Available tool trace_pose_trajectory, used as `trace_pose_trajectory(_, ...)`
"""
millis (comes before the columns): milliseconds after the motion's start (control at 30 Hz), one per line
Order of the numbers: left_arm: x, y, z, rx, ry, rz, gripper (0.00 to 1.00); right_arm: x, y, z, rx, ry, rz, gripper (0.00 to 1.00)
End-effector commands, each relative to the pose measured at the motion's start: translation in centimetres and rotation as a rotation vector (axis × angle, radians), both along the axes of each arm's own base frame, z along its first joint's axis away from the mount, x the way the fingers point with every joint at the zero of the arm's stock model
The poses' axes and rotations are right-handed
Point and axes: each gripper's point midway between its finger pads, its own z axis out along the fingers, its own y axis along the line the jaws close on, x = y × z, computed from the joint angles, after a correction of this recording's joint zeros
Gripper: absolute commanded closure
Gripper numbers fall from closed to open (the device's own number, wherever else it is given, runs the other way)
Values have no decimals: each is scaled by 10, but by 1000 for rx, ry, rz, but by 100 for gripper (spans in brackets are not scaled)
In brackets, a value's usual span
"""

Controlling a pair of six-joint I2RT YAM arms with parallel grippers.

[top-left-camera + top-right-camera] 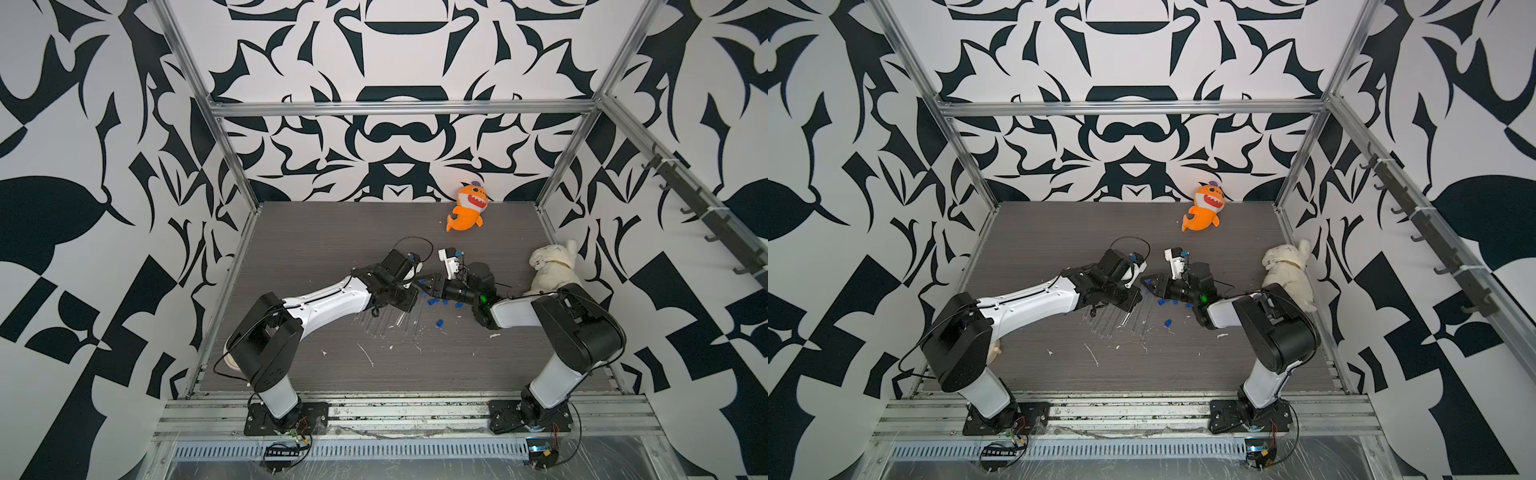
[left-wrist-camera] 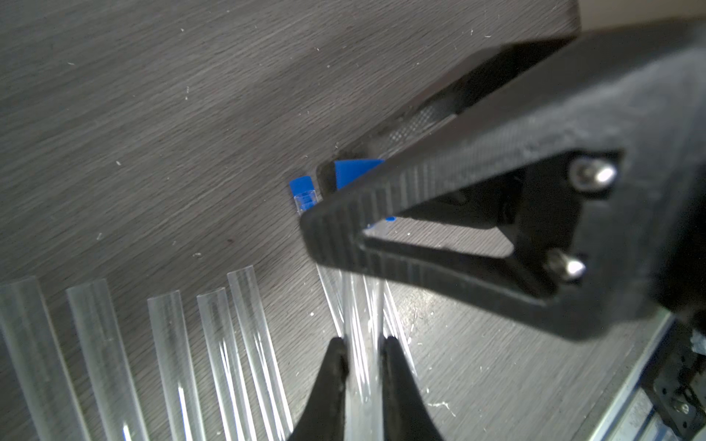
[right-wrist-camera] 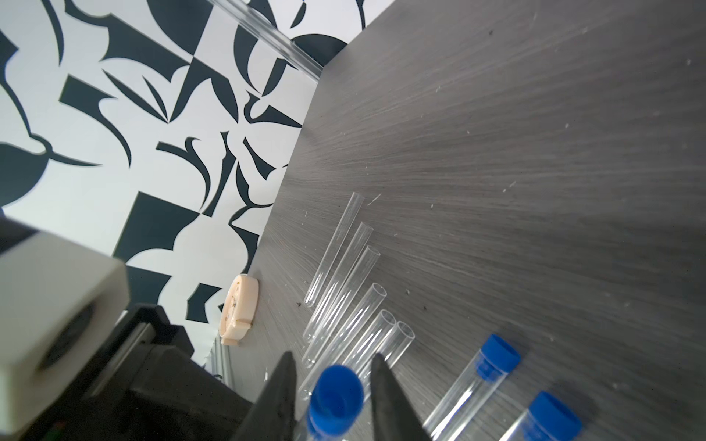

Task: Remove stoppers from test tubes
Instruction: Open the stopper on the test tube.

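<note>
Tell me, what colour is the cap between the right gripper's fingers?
Bright blue stopper; clearest in right wrist view.

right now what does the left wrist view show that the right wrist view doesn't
Only the left wrist view: the left gripper shut on a clear test tube, and the right gripper seen from outside. Only the right wrist view: a beige disc by the table edge and the patterned wall. Both: the blue stopper between the right gripper's fingers, contact unclear, the row of uncapped tubes, and the grey table.
</note>
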Motion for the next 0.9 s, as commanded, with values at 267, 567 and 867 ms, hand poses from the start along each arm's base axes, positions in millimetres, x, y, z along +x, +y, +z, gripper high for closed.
trace_pose_trajectory(267, -7, 2, 2, -1, -6, -19, 100, 13, 4, 35, 38, -108, -22, 76)
trace_pose_trajectory(567, -7, 4, 1, 10, -8, -16, 100, 14, 4, 38, 30, -112, -25, 79)
trace_pose_trajectory(867, -6, 6, 1, 23, -11, -14, 100, 14, 1, 42, 19, -125, -37, 100)
